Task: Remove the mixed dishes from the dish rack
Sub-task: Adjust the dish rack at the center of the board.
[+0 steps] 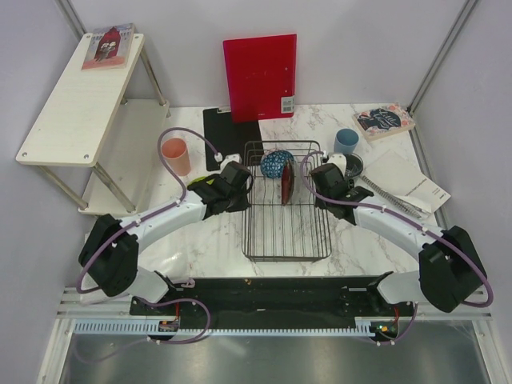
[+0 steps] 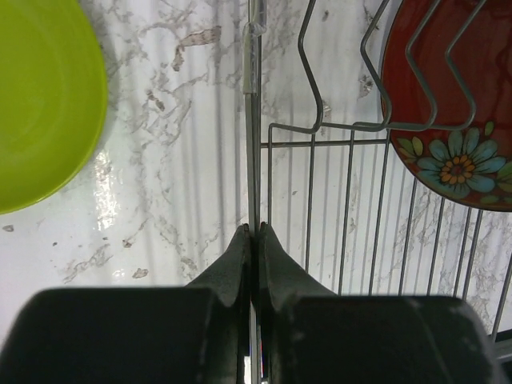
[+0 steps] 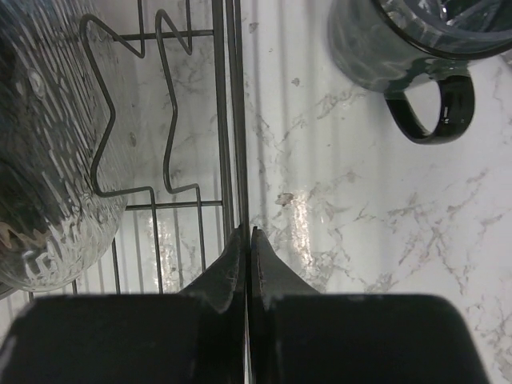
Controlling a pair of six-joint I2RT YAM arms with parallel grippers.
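Note:
The black wire dish rack (image 1: pixel 286 232) stands mid-table. A blue patterned bowl (image 1: pixel 276 164) and a dark red plate (image 1: pixel 286 189) stand in its far end. My left gripper (image 2: pixel 254 232) is shut on the rack's left rim wire (image 2: pixel 253 120). A lime-green dish (image 2: pixel 40 96) lies on the table beside it. The red plate (image 2: pixel 448 104) has a flower pattern. My right gripper (image 3: pixel 247 232) is shut on the right rim wire (image 3: pixel 234 120). A clear ribbed glass piece (image 3: pixel 48 168) sits in the rack. The dark grey mug (image 3: pixel 400 48), pink cup (image 1: pixel 176 156) and light blue cup (image 1: pixel 346 141) stand on the table.
A red folder (image 1: pixel 260 76) leans on the back wall with a black clipboard (image 1: pixel 228 132) in front of it. A book (image 1: pixel 384 120) and a spiral notebook (image 1: pixel 408 188) lie at the right. A white shelf (image 1: pixel 80 96) stands at the left.

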